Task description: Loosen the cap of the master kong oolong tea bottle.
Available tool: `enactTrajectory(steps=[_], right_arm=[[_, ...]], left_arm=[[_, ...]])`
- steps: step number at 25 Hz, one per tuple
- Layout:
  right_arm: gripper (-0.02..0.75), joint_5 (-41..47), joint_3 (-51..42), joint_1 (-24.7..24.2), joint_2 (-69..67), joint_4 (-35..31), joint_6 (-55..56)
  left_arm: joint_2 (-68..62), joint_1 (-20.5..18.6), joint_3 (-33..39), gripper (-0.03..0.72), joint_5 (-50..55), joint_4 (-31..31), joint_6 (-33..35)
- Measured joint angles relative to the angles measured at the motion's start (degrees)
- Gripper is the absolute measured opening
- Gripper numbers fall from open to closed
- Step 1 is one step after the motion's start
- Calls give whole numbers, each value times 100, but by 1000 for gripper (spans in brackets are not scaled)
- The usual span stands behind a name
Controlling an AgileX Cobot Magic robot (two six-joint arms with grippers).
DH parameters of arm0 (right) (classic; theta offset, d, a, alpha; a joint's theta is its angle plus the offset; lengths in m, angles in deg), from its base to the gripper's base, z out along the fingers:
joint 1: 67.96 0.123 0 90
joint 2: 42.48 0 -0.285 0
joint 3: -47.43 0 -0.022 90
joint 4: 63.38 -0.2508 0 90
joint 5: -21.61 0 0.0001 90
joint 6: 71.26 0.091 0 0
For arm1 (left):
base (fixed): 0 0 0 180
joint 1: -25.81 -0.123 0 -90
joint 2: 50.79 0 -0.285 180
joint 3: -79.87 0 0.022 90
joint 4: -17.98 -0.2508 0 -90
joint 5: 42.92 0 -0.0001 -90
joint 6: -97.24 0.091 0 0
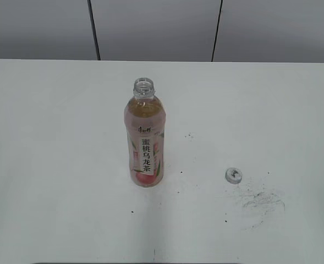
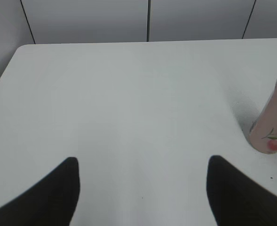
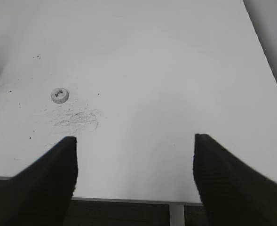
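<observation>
Seeing both grippers spread and empty, I note the cap (image 3: 60, 95) lies off the bottle (image 1: 144, 140), ahead-left of my right fingers (image 3: 53, 176).

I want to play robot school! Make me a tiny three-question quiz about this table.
1. True or false: the cap is on the bottle.
2. On the table, the cap lies: A) right of the bottle, B) left of it, C) behind it?
3. Fill in: neither gripper's fingers hold ____.

Key: 1 false, the neck is bare. 2 A. 3 anything; left and right are both open.
</observation>
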Motion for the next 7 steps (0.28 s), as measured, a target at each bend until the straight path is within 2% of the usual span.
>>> enactTrajectory(steps=[7], right_arm=[[574,0,0,0,0,0,0]], left_arm=[[0,0,0,500,0,0,0]])
